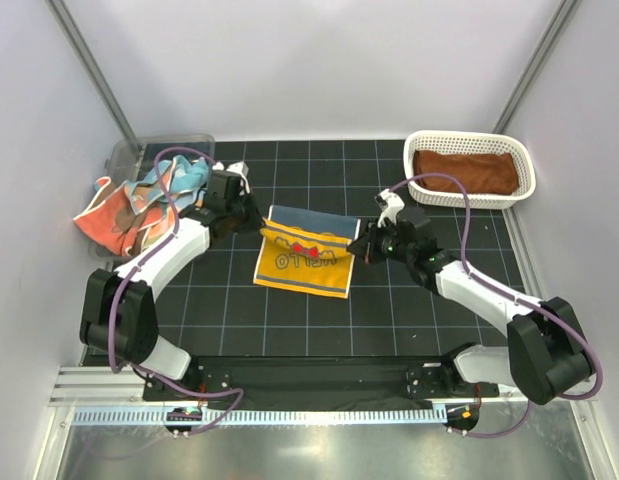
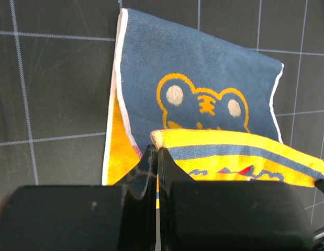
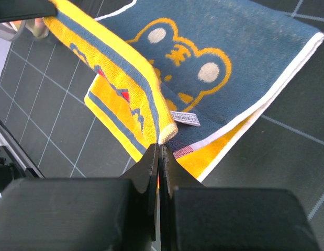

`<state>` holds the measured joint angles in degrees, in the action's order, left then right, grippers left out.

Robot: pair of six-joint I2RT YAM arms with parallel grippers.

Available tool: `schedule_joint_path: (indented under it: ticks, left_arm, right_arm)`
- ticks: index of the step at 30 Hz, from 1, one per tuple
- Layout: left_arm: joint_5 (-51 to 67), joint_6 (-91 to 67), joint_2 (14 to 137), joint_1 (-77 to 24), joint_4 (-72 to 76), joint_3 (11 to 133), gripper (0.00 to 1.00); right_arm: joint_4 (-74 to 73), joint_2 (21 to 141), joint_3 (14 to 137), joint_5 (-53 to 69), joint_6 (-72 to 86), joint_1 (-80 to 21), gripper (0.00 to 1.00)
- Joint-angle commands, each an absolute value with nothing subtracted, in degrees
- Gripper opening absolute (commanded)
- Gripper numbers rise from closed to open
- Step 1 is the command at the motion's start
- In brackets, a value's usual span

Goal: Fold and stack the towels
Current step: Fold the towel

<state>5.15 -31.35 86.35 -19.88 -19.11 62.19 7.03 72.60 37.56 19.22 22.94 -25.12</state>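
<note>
We note the left pincer (image 2: 157,157) clenched on one end of the tiger towel (image 1: 304,262)'s yellow folded edge, and the right pincer (image 3: 158,154) clenched on the other end. Crumpled towels (image 1: 129,210) sit far left in the clear bin (image 1: 169,145). A rust-brown towel (image 1: 467,172) lies in the white basket (image 1: 524,170). The tiger towel lies mid-surface (image 1: 229,300) between both pincers, its gripped edge raised.

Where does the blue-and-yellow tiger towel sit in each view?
Top external: tiger towel near picture centre.
Left wrist: tiger towel across the upper middle and right.
Right wrist: tiger towel filling the upper picture.
Shared landmark: its lifted yellow striped edge, seen in every view.
</note>
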Motion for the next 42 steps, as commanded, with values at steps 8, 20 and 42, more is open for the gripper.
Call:
schedule_joint_path:
  ticks: [8, 20, 42]
  left_arm:
    - [2.9, -33.0, 84.3, -21.1, -18.4, 56.0, 0.00]
    - [1.1, -34.5, 85.2, -21.6, -18.8, 53.9, 0.04]
    - [-2.0, -37.4, 90.2, -24.4, -24.5, 58.2, 0.37]
  right_arm:
    - [12.0, 72.2, 31.1, 18.9, 25.0, -27.2, 0.01]
    - [12.2, 72.8, 29.1, 20.8, 25.1, -27.2, 0.04]
    - [11.9, 75.1, 32.2, 20.7, 30.1, -27.6, 0.36]
